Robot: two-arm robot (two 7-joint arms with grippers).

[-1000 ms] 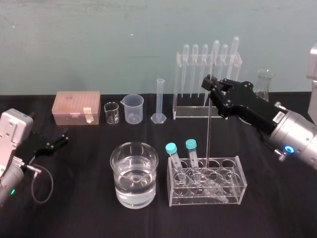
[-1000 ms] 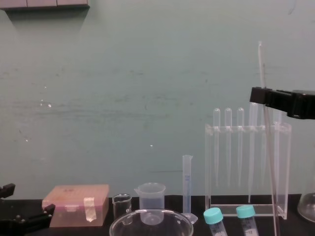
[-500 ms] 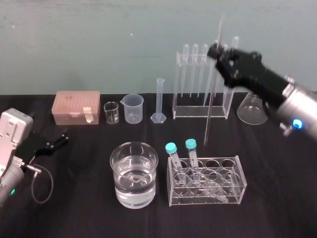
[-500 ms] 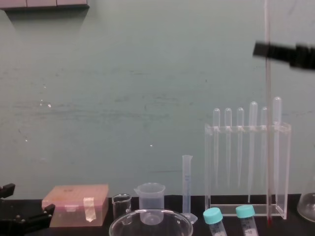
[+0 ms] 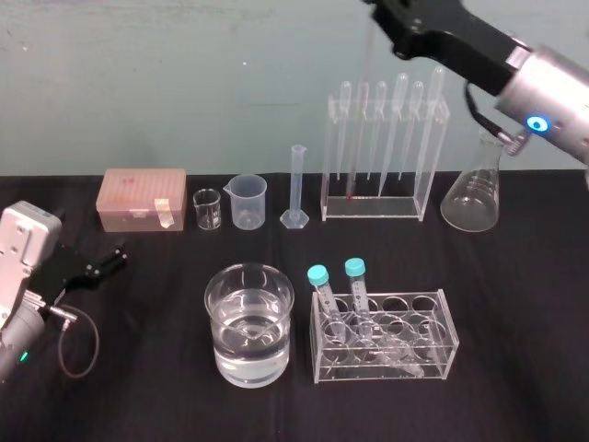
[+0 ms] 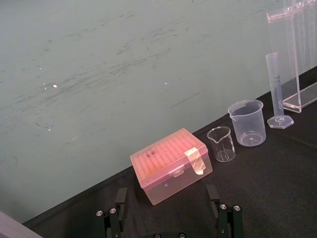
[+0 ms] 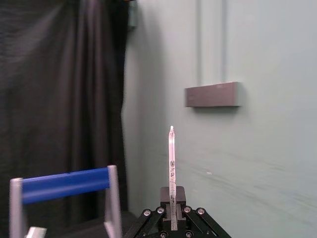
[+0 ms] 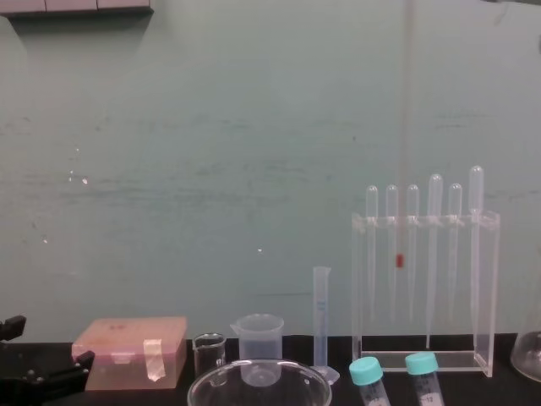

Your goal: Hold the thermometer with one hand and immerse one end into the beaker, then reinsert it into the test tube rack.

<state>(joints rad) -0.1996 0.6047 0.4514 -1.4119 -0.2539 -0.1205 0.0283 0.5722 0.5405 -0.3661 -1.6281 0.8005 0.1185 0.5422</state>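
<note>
My right gripper (image 5: pixel 385 14) is high at the upper right, shut on the top part of the thermometer (image 5: pixel 359 120). In the right wrist view the rod (image 7: pixel 172 168) sticks up between the closed fingers. The thermometer hangs almost upright in the air. Its red tip (image 8: pixel 400 260) is well above the table, in front of the tall pipette stand. The beaker (image 5: pixel 248 324), part full of water, stands front centre. To its right is the low test tube rack (image 5: pixel 386 336) with two teal-capped tubes. My left gripper (image 6: pixel 168 223) rests open at the left edge of the table.
Along the back stand a pink tip box (image 5: pixel 144 198), a tiny glass beaker (image 5: pixel 208 210), a plastic spouted beaker (image 5: pixel 248 201), a graduated cylinder (image 5: pixel 295 189), the tall acrylic stand (image 5: pixel 377 207) with several pipettes, and a conical flask (image 5: pixel 471 198).
The right gripper has risen and moved left, lifting the thermometer out of the low rack. Its red tip now hangs high in front of the pipette stand. The left arm is still.
</note>
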